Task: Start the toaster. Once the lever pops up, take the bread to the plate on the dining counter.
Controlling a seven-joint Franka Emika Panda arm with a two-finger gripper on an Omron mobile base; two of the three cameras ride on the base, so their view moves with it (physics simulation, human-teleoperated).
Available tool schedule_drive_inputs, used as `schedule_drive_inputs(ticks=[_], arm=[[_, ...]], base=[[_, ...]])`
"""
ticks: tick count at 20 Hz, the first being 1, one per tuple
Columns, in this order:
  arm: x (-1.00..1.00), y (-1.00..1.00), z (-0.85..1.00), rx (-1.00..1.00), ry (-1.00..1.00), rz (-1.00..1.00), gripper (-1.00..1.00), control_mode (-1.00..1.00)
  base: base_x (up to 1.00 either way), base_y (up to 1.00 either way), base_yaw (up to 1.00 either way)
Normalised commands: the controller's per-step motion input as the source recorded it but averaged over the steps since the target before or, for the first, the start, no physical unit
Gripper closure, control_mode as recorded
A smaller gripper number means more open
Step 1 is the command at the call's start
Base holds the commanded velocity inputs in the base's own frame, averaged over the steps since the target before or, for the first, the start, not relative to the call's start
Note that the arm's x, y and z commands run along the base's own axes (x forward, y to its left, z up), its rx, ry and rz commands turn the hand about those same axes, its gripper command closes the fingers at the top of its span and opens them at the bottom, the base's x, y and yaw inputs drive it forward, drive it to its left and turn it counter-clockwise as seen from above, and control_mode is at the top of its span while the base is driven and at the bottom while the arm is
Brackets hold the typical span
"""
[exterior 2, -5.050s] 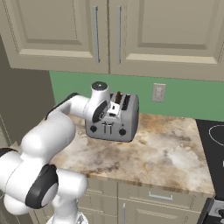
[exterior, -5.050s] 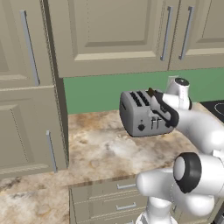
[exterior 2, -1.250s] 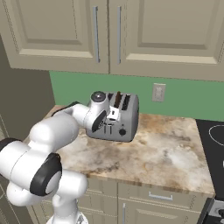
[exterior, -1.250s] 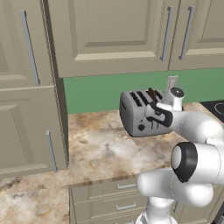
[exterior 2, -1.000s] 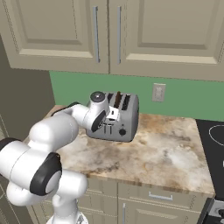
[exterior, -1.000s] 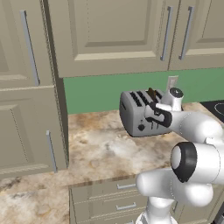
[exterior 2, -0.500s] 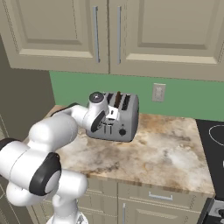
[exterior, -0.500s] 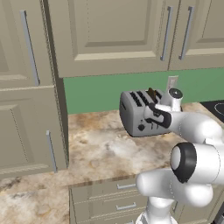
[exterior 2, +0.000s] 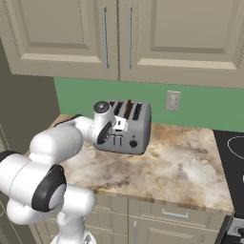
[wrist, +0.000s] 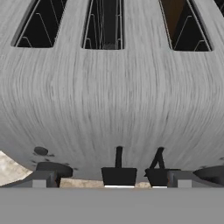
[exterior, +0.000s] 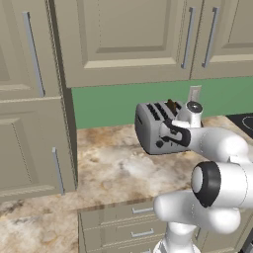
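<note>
The grey four-slot toaster stands on the marbled worktop against the green wall. A dark brown slice of bread sticks up from one slot. My gripper is pressed close to the toaster's front face, open, with nothing between its fingers. Two thin levers and their dark handles lie just ahead of it, between the spread fingertips. The plate and the dining counter are out of view.
The marbled worktop has drawers below and beige wall cabinets above. A tall cabinet closes off the left. A black stove top lies to the right, and a wall outlet is behind the toaster.
Since five seconds ago the hand has come down from beside the toaster's top to its front face. Over the last second it has barely moved, and the jaws stay wide.
</note>
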Motion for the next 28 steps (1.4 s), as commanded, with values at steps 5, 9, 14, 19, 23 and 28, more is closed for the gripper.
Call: schedule_drive_inputs(ticks=[5,9,14,19,23,28], arm=[[0.05,0.07,-0.03,0.0,0.0,0.0,-1.0,-1.0],[0.02,0.0,0.0,0.0,0.0,0.0,-1.0,-1.0],[0.0,0.0,0.0,0.0,0.0,0.0,-1.0,-1.0],[0.0,-0.02,0.0,0.0,0.0,0.0,-1.0,-1.0],[0.0,-0.01,-0.05,0.0,0.0,0.0,-1.0,-1.0],[0.0,0.0,-0.08,0.0,0.0,0.0,-1.0,-1.0]], base=[[0.0,0.0,0.0],[0.0,0.0,0.0],[0.0,0.0,0.0],[0.0,0.0,0.0],[0.0,0.0,0.0],[0.0,0.0,0.0]])
